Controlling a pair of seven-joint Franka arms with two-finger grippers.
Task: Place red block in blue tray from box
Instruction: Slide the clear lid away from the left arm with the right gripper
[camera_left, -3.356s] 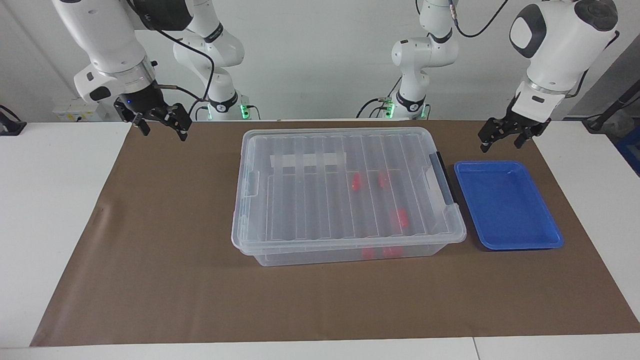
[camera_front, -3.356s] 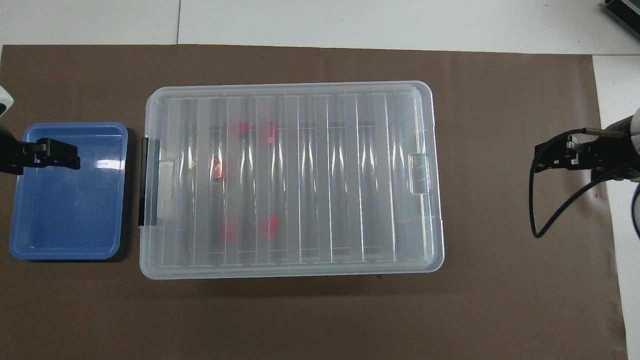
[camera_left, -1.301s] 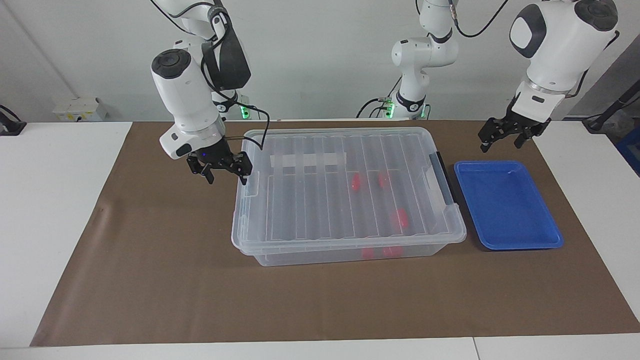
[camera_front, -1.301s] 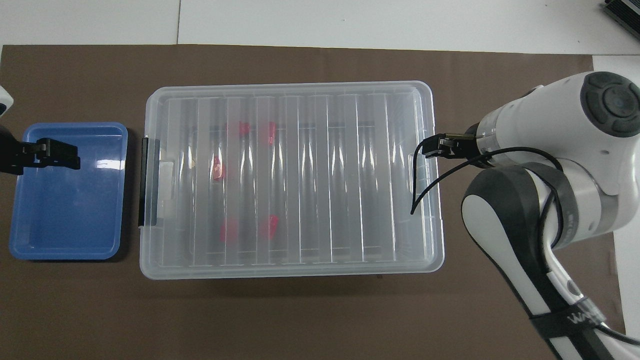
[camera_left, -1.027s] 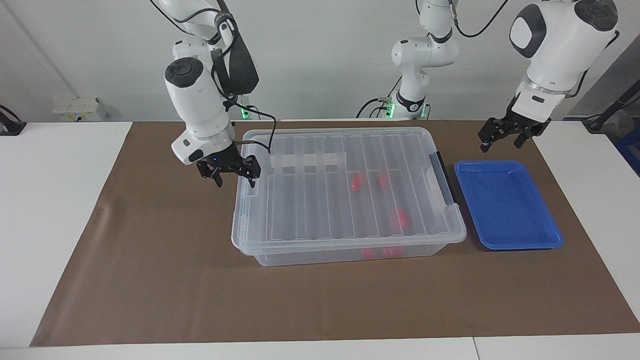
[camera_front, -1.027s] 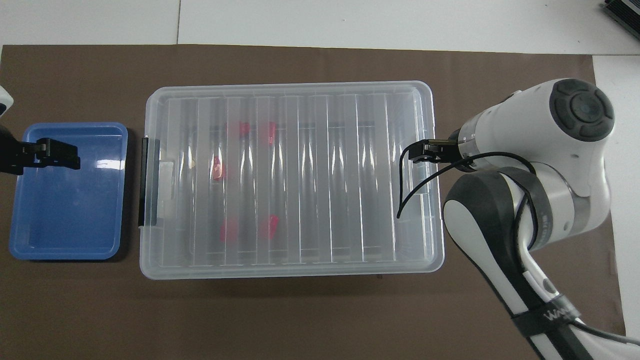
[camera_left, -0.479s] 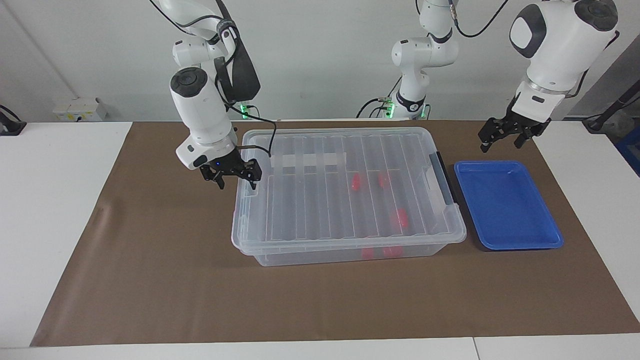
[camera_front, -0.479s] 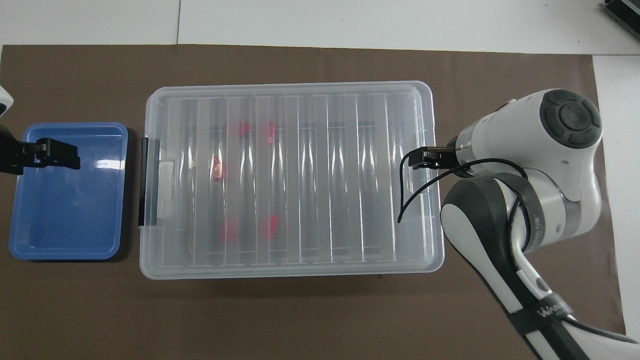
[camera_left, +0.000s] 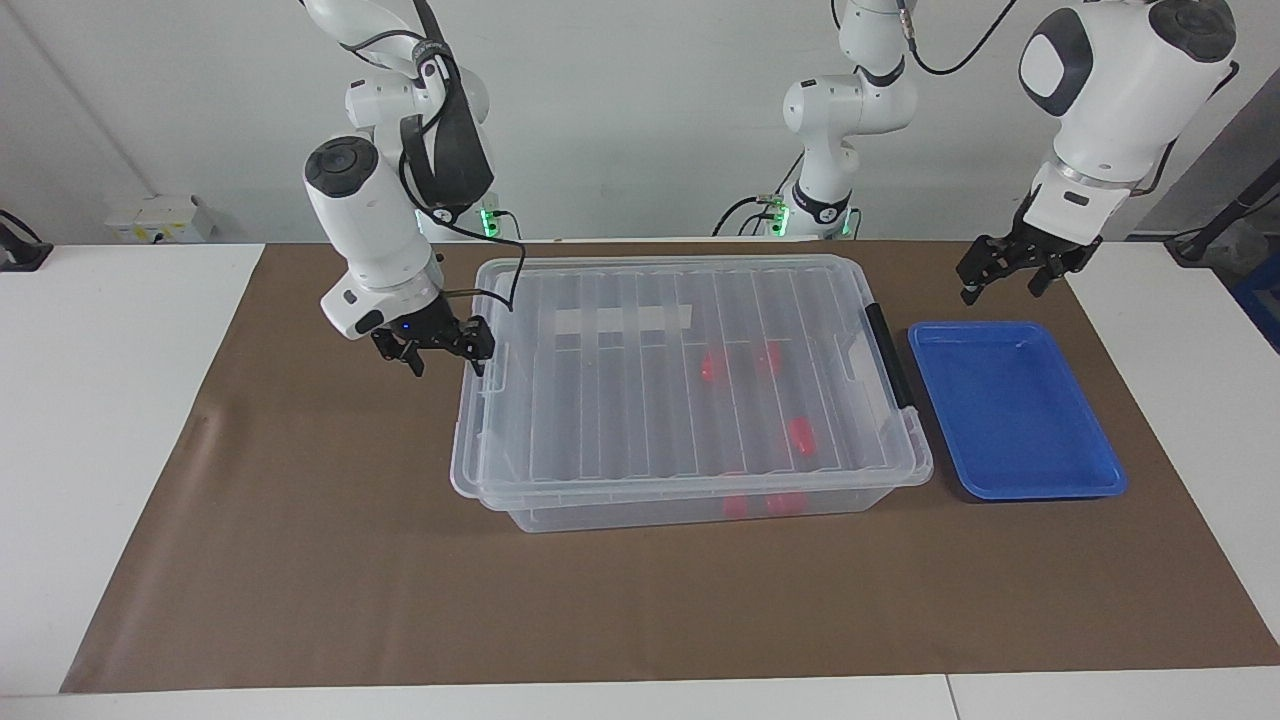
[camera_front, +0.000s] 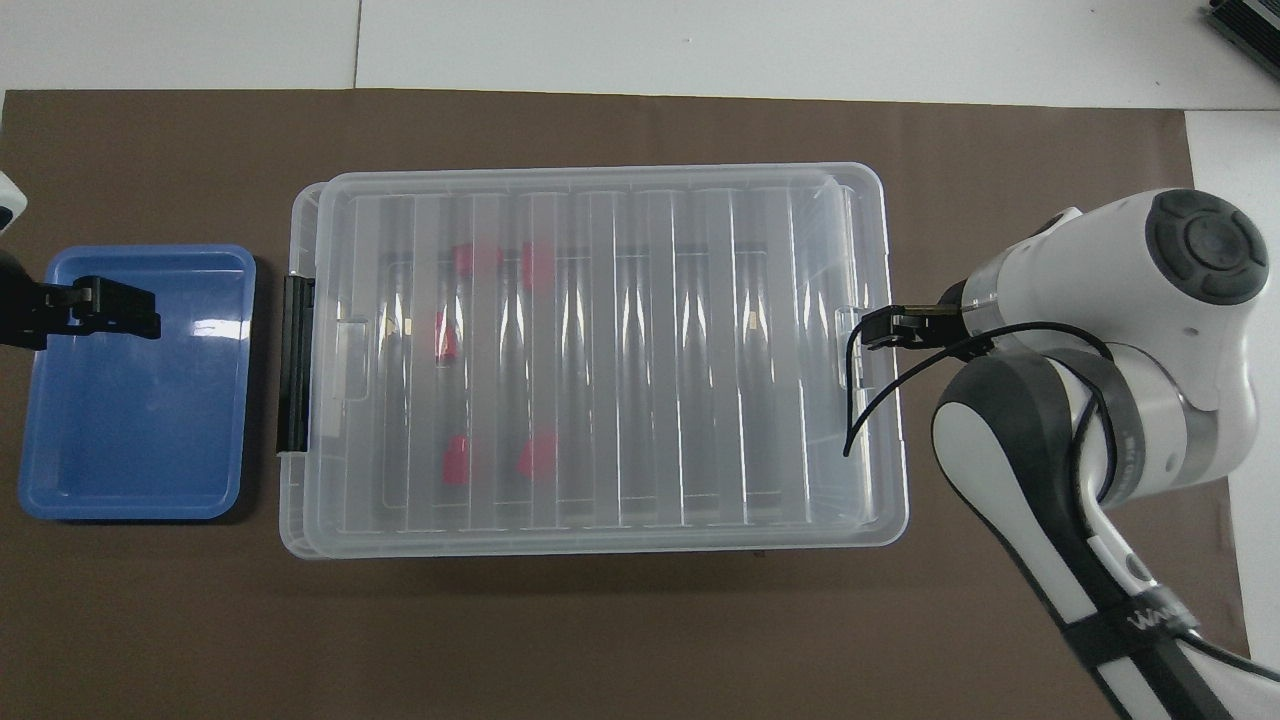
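While the lid (camera_left: 620, 400) covers the box (camera_left: 600, 515), the step in hand looks like getting it off: it sits offset on the base, overhanging toward the right arm's end of the table. The right gripper (camera_left: 435, 345) is at that end with its jaws spread wide, one finger against the lid's end tab (camera_left: 497, 372); whether it hooks under the lip I cannot tell, and it grips nothing. The left gripper (camera_left: 1010, 272) waits, wide open and empty, over the blue tray. Five red pieces show through the lid toward the tray's end, and the red block (camera_left: 768, 358) nearest the robots is one of a pair, with one farther out and two more farthest. Next, I judge, the lid must be drawn or lifted clear, watching the black latch (camera_left: 890, 355), before any block is reached. Lettering on the right arm's strap (camera_front: 1140, 620) starts "WA"; the white tape strip (camera_left: 620, 320) appears blank.
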